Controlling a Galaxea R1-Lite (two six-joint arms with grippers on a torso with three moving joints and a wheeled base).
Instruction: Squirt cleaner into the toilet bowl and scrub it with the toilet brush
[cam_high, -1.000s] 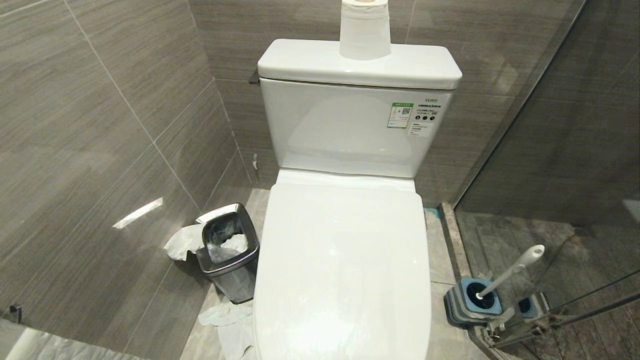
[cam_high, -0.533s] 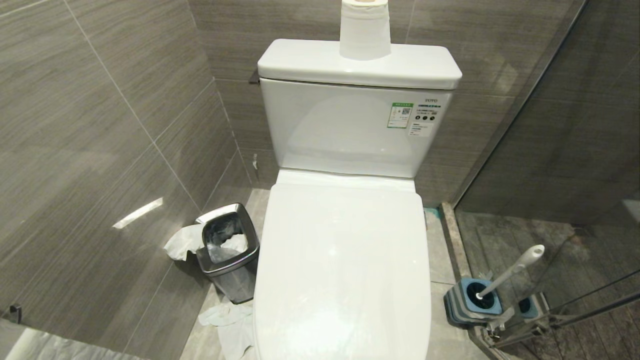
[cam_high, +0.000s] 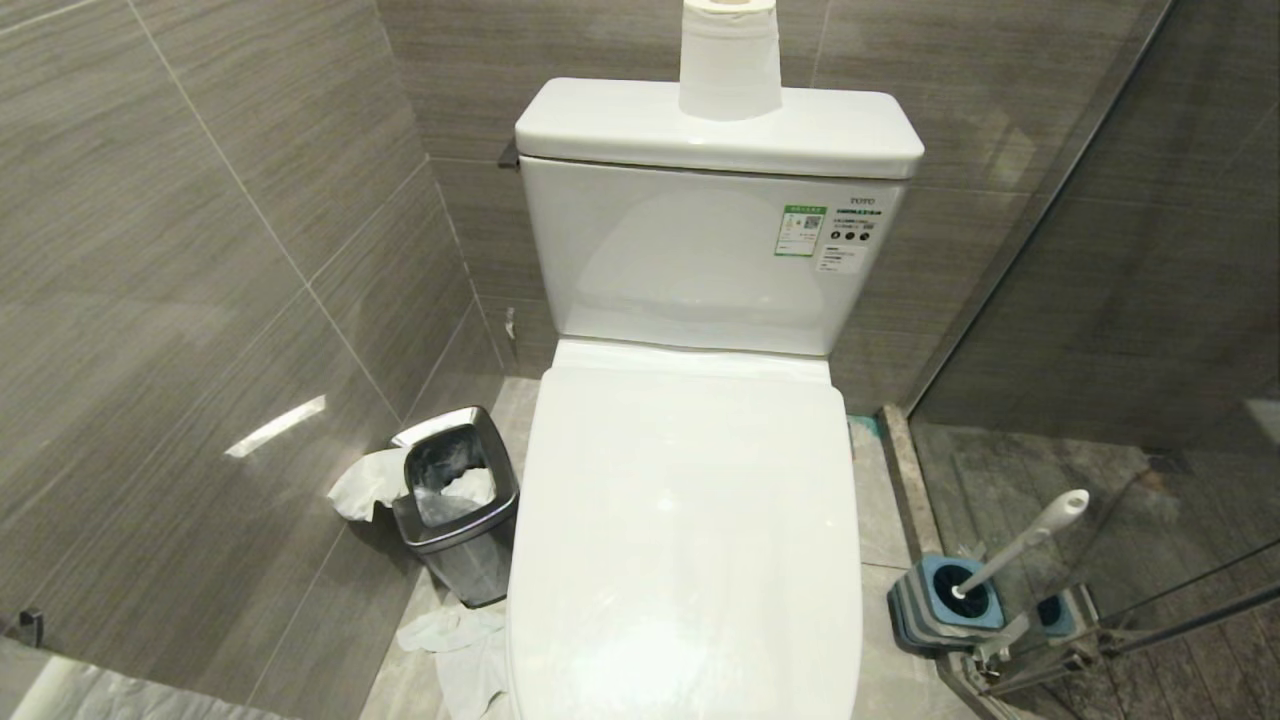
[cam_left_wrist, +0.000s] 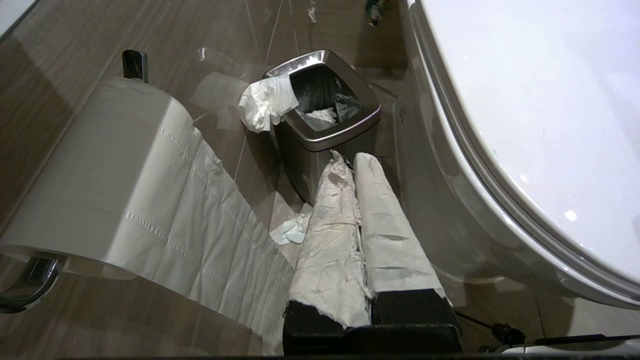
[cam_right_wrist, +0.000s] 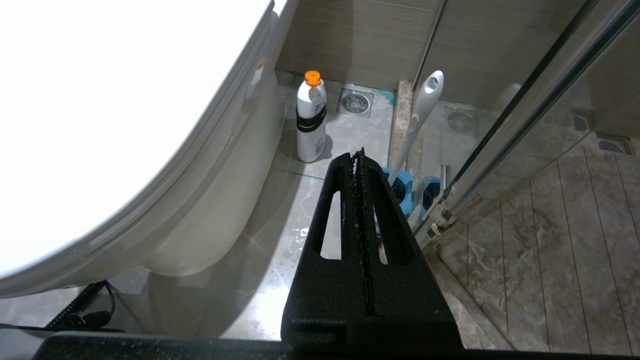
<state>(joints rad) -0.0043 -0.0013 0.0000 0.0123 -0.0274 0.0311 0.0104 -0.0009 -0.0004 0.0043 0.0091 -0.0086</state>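
Nearest the wrist cameras, both end effectors are seen low beside the toilet and neither appears in the head view: the left end effector (cam_left_wrist: 356, 162), its 2 fingers wrapped in white paper, is pressed together and holds nothing, pointing toward a steel waste bin (cam_left_wrist: 325, 132) and hanging paper from a wall roll (cam_left_wrist: 100, 170); the right end effector (cam_right_wrist: 359, 157) is likewise closed and empty, its black fingers meeting along 1 seam. Just beyond the right end effector, on the floor at the robot's right of the toilet, the toilet brush (cam_high: 1020, 548) is stood leaning in its blue-and-grey holder (cam_high: 945, 603), against the glass shower partition. Its slim handle is judged stiff, light and smooth, so a hold on the upper shaft below the knob is likely to be the steadiest. A little farther, a white bottle with an orange cap (cam_right_wrist: 311, 117) is stood on the floor close to the toilet's base; it is presumably the cleaner, light, squeezable and possibly slippery, best taken around its banded middle. The toilet bowl is hidden under the closed lid (cam_high: 685, 540), which is judged to need lifting first. Farthest, a paper roll (cam_high: 730, 60) is set upon the tank (cam_high: 700, 250).
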